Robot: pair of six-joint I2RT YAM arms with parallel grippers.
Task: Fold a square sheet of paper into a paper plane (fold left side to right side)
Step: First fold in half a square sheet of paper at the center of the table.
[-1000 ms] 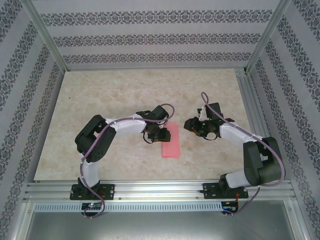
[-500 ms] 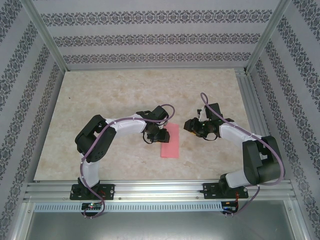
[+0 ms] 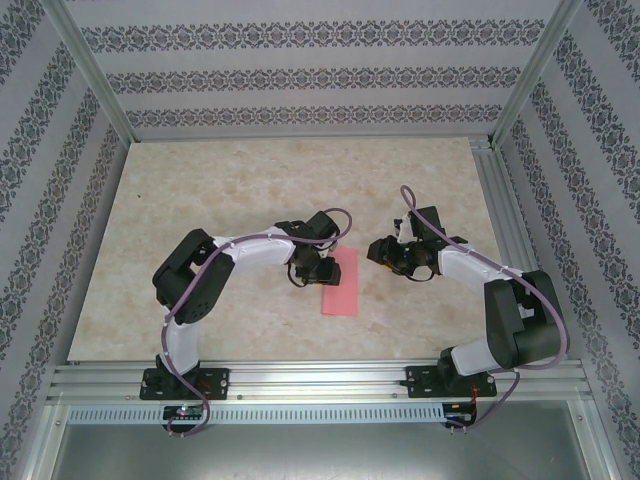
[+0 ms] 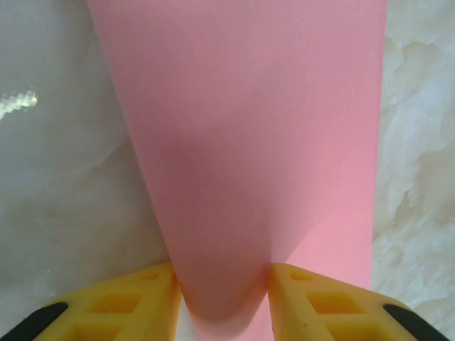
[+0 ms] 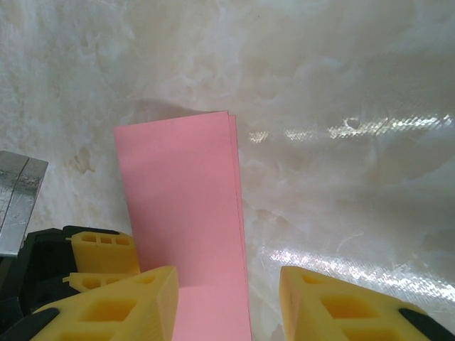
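The sheet of paper [image 3: 340,283] lies on the table [image 3: 200,180] between the two arms, already a narrow doubled strip. The left hand [image 3: 322,270] sits at its left edge. In the left wrist view a soft, rounded bulge of paper fills the gap between the fingers [image 4: 135,302] and touches both, so it looks like a half-closed pinch on the paper. The right hand [image 3: 378,252] is just beside the strip's right side, fingers apart and holding nothing. Its wrist view shows the two layers slightly out of step along one long edge.

The fold appears made but not yet sharp. To finish it well, the edges likely need nudging flush first. The right hand could then pin the layers flat while the left lets go and presses along the fold. A light touch seems wise, as thin paper probably slides on this smooth table.
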